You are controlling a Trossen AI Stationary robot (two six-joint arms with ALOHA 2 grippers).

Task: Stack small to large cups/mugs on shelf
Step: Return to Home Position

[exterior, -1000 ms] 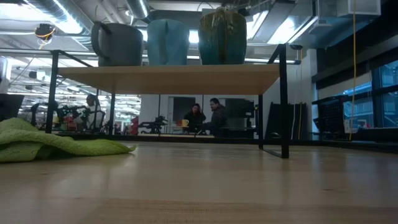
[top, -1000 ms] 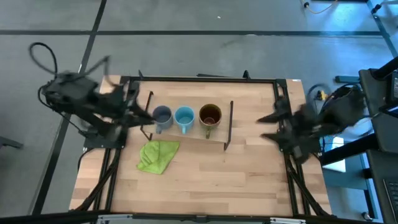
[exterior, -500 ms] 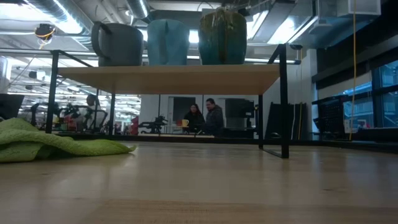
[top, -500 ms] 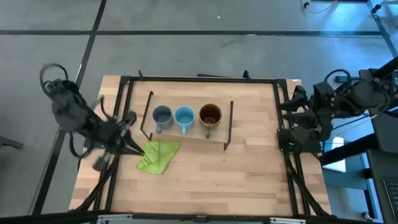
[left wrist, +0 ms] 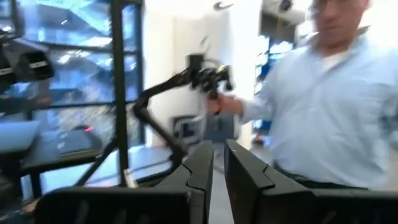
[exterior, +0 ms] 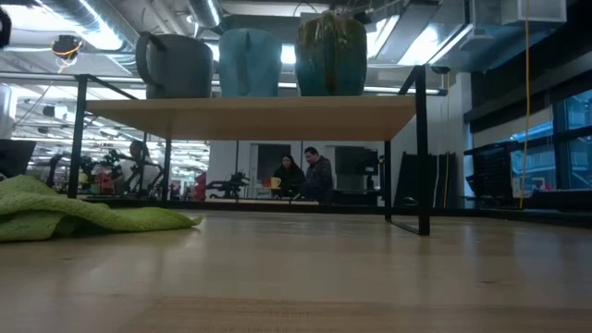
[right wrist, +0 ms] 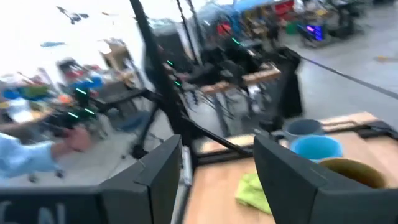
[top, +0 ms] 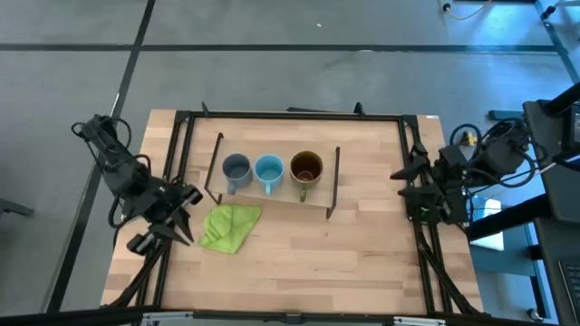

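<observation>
1. as seen from above, with the table (top: 317, 272) centre as the dial, the shelf (top: 276, 205) stands just toward 11 o'clock, its long side running 9 to 3.
2. three mugs stand upright on it in a row, each just beside the next: the grey-blue mug (top: 236, 169) at the 9 o'clock end, the light-blue mug (top: 268, 169) in the middle, the olive-brown mug (top: 306, 167) toward 3 o'clock.
3. the green cloth (top: 229, 226) lies on the table at the shelf's 7 o'clock.
4. the left gripper (left wrist: 218, 148) hangs at the table's 9 o'clock edge, fingers nearly together on nothing. a person in a light shirt (left wrist: 323, 106) shows beyond it.
5. the right gripper (right wrist: 217, 140) is at the 3 o'clock edge, fingers about half open, empty.
</observation>
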